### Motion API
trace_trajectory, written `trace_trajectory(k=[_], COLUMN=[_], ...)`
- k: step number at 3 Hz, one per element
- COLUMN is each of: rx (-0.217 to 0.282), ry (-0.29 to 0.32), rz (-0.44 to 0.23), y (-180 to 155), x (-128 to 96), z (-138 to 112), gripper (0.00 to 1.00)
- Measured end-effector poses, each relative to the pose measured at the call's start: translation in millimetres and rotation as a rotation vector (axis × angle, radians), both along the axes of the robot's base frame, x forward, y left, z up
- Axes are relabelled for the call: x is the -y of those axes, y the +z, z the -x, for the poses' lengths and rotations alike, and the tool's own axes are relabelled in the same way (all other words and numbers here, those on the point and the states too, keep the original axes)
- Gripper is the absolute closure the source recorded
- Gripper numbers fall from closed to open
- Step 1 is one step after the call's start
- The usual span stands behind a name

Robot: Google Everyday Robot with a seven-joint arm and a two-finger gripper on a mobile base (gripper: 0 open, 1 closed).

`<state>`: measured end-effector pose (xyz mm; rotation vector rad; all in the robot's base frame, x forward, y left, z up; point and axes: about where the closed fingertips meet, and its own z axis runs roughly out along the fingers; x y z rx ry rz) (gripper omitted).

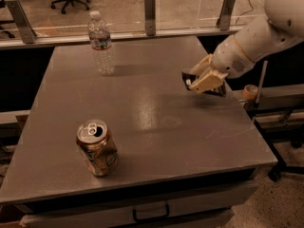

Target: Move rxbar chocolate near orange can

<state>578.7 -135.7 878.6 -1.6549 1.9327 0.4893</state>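
Note:
The orange can [97, 148], orange-gold with an opened silver top, stands upright near the table's front left. My gripper [202, 82] is at the table's right side, far from the can. It is shut on the rxbar chocolate [186, 75], a thin black wrapper whose ends stick out on both sides of the tan fingers [205, 83]. The bar seems to be held slightly above the table, with a shadow under it. Most of the bar is hidden by the fingers.
A clear plastic water bottle [101, 44] stands upright at the back left of the grey table [156, 122]. A glass barrier with metal posts [150, 6] runs behind the table. A side shelf with a small roll [250, 91] lies to the right.

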Motion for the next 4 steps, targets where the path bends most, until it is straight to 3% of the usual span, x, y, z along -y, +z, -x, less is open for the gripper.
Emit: trace_trajectory(k=[1,2,3,4], rx=[0.165,0.182,0.156,0.129], ry=[0.079,0.085,0.109,0.193], rz=[0.004,0.009,-0.019,-0.081], y=[73,82,69,49], x=[-23,-26,-42,-92], z=[28,32,36,47], gripper=[1.0,1.0,1.0,1.0])
